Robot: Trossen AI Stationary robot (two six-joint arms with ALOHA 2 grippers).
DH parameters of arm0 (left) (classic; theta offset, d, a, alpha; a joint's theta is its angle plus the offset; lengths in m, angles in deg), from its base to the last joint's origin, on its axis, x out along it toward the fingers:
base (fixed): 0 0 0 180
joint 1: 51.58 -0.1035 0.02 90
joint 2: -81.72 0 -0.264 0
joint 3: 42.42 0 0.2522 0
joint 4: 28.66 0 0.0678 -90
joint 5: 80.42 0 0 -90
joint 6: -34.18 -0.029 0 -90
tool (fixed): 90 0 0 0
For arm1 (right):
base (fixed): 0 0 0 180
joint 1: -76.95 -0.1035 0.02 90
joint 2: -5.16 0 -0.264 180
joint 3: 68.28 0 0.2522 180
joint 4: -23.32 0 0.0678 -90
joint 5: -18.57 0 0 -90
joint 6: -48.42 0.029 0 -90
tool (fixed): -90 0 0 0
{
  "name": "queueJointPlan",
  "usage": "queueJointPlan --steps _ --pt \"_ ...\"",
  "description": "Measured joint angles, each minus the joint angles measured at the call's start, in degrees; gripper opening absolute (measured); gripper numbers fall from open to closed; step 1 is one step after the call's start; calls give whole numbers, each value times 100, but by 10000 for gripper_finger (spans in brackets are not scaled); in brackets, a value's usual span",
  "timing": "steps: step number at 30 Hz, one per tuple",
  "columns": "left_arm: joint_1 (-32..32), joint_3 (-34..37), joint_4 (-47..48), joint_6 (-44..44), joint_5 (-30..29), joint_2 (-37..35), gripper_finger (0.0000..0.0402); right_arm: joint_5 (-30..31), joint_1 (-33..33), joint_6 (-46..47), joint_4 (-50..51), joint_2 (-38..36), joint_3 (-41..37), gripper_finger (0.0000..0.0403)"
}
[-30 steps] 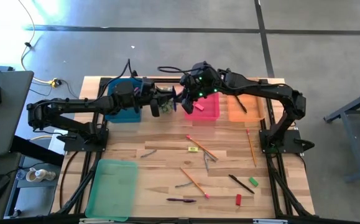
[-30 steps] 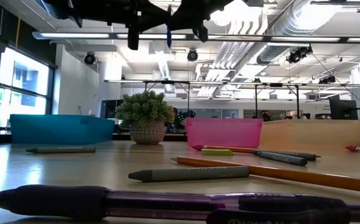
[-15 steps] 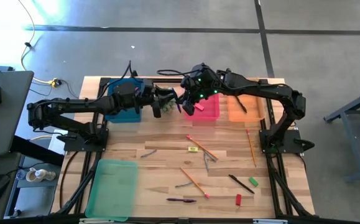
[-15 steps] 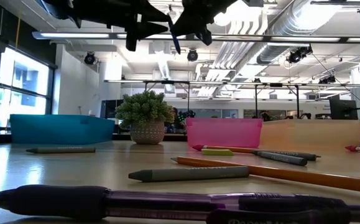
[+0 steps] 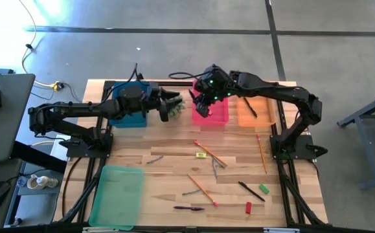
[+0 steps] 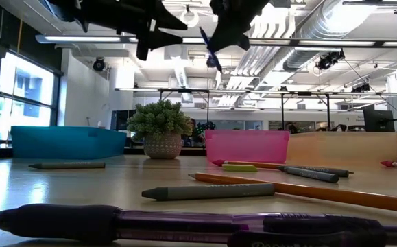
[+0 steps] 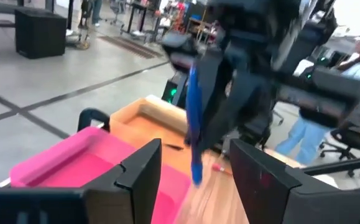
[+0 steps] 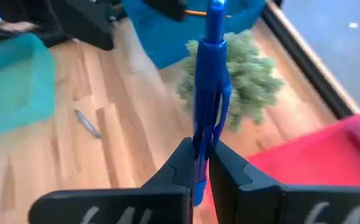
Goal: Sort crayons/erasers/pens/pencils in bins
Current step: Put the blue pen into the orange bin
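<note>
A: So who's got the slim blue plastic pen (image 8: 209,93)?

B: Right gripper (image 8: 199,167), jaws clamped on it, above the shallow pink plastic bin (image 5: 214,112) at 12 o'clock. Left gripper (image 7: 195,177) just beside, jaws spread, empty.

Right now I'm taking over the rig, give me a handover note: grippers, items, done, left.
Right gripper: shut on a blue plastic pen, in the air beside the small green potted plant, near the pink plastic bin.
Left gripper: open, empty, in the air facing the pen.
Done: one dark pen lies in the orange plastic bin.
Left: pencils, crayons, pens and erasers scattered on the wooden table; the translucent green bin holds nothing visible; the blue bin is largely hidden.
</note>
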Motion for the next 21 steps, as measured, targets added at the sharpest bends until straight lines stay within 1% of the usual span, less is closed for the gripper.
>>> queueJointPlan --steps 5,11,17,21 --pt "0 0 333 -269 -2 0 176 204 229 -351 309 -168 0 10" --pt "0 1 534 -330 -3 -4 177 470 532 -737 891 -300 -22 9" --pt "0 0 557 -550 -24 -7 177 757 883 -1119 1777 -326 -35 9" --pt "3 1 581 -552 -212 -7 177 887 1133 -1315 2241 -326 -35 9"
